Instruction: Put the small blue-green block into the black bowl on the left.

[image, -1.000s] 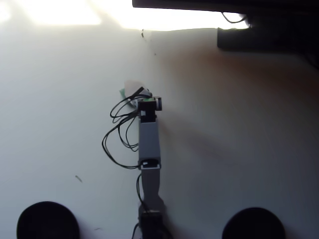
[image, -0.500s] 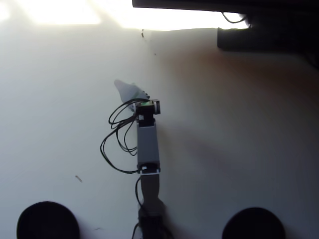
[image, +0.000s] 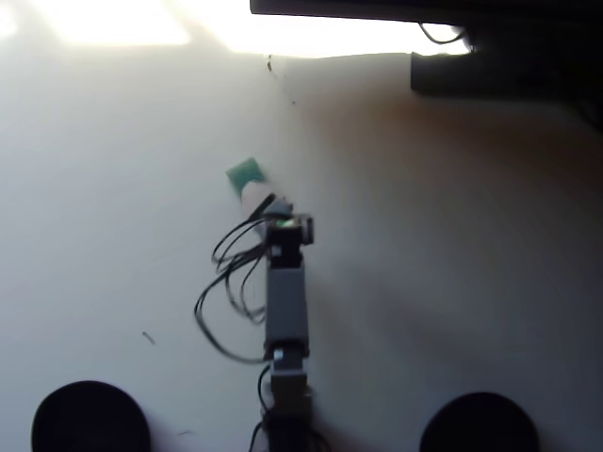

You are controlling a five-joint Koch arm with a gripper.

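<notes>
Change: arm drawn back; small blue-green block (image: 245, 174) now uncovered on the surface (image: 452, 235).
Gripper (image: 254, 196): blurred, opening indeterminate; grasp unconfirmed.
Black bowl (image: 89, 417): empty.

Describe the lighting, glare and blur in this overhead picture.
Overhead view: strong glare washes out the top edge of the table; the right side lies in brownish shadow. The arm and its cables look motion-blurred. The teal block is soft but readable; both black bowls show no inner detail.

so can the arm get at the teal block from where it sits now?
Probably yes. The teal block lies in the open just beyond the tool, with only bare table around it. Whether the tool is open is unclear.
</notes>
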